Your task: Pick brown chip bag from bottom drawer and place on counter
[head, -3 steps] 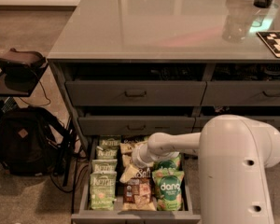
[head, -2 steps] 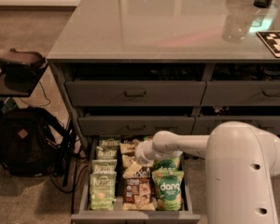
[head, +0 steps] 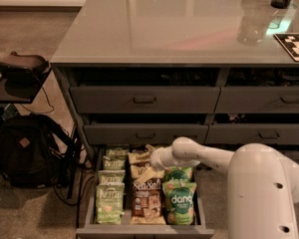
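Black backpack [head: 25, 151] on floor [head: 35, 213], left; pale green bags [head: 109, 203], green dang bags [head: 180, 205] lower centre; checkered board [head: 294, 46] far right.

We see the bottom drawer [head: 139, 230] pulled open, with pale green bags [head: 109, 203] in its left row, a brown chip bag [head: 146, 199] with Sea Salt lettering in the middle and a green dang bag [head: 180, 204] on the right. The white arm [head: 204, 156] reaches in from the right, and its tool [head: 150, 169] sits low over the middle row, just behind that brown bag. The glossy surface [head: 164, 24] tops the cabinet above, and a black backpack [head: 25, 148] is on the floor nearby.
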{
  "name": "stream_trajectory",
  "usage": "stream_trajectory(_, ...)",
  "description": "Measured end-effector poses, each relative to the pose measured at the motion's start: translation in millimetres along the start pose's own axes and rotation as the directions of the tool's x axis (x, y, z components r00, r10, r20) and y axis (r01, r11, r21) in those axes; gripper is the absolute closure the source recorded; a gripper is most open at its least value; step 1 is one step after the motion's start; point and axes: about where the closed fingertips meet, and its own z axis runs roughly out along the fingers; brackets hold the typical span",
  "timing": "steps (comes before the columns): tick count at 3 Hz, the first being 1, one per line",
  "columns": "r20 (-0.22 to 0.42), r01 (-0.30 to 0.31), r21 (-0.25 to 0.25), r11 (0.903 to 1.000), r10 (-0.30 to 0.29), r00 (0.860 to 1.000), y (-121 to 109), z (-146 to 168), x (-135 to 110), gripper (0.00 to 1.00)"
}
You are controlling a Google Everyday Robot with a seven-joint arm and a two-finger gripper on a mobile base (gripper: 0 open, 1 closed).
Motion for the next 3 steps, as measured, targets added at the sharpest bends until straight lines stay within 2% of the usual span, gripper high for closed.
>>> stream_trajectory(1,0.008,-0.011,-0.036,0.9993,0.011,1.0,-6.6,12.1,10.3,0.0)
stream_trajectory(2,-0.015,-0.04,-0.083,0.9957,0.039,0.999,-2.4,25.0,28.8,0.0)
stream_trajectory(3,-0.06,-0.1,-0.136,0.9856,0.093,0.994,6.4,36.4,49.2,0.0)
